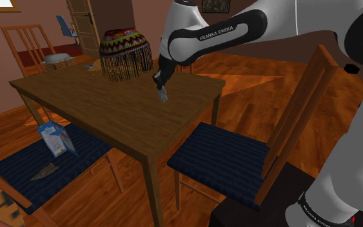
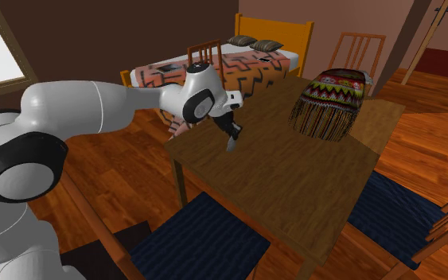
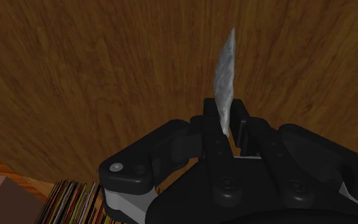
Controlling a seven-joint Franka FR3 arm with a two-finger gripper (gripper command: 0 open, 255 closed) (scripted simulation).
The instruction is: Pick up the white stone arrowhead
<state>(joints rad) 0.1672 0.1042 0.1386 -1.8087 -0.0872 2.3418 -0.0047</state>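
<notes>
Grey arrowhead (edge-on) in gripper

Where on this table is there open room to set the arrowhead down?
Most of the table is bare: everything from under the held arrowhead to the corner nearest the shoulder view. Only the far end is crowded, where the fringed patterned hat sits.

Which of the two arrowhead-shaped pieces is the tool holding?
The pale grey arrowhead, clasped in the tool over the table; the brown one lies on a blue chair cushion.
</notes>
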